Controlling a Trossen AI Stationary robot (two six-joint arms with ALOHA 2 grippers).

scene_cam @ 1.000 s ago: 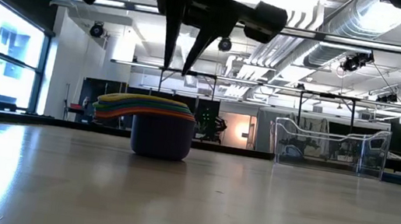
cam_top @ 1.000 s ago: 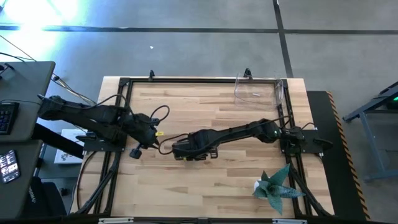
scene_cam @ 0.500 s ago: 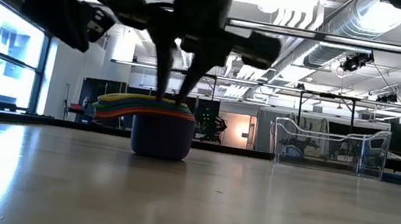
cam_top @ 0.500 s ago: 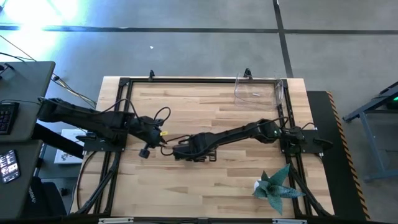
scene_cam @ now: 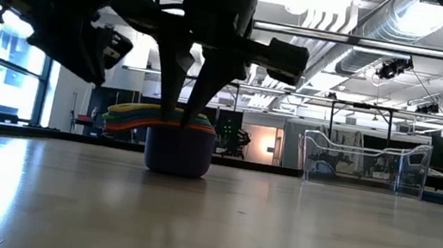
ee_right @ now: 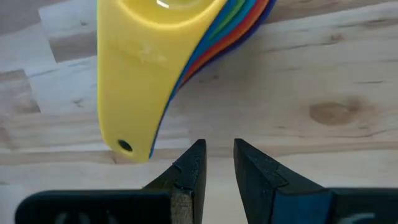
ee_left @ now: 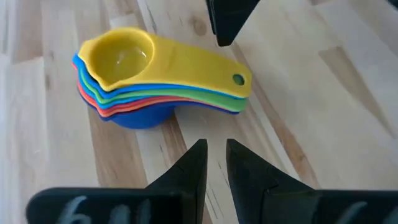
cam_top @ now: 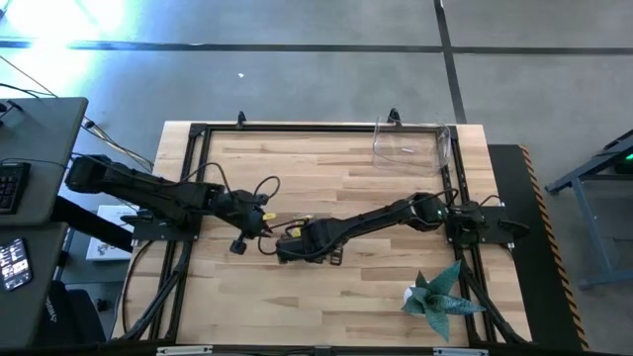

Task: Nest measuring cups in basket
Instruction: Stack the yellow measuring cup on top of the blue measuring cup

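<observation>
The measuring cups (ee_left: pixel 124 62) sit nested in one stack, yellow on top and a dark blue-purple one (scene_cam: pixel 176 148) at the bottom standing on the table. Their flat handles fan out to one side (ee_right: pixel 134 93). My right gripper (ee_right: pixel 219 155) points down just off the handle ends, its fingertips (scene_cam: pixel 175 116) at handle height and a narrow gap apart. My left gripper (ee_left: pixel 216 155) hovers on the stack's left side (cam_top: pixel 259 222), also narrowly open. In the high view both arms mostly cover the stack. The clear basket (cam_top: pixel 410 148) stands at the far right corner.
A black metal frame (cam_top: pixel 198 129) runs round the table top. A teal spiky plant (cam_top: pixel 435 292) stands near the right near corner. Bare wood lies between the stack and the basket (scene_cam: pixel 364 161).
My right gripper has come down from well above the stack until its fingertips are level with the handles. My left gripper has moved toward the table's right, closer to the stack. The cups have stayed where they were.
</observation>
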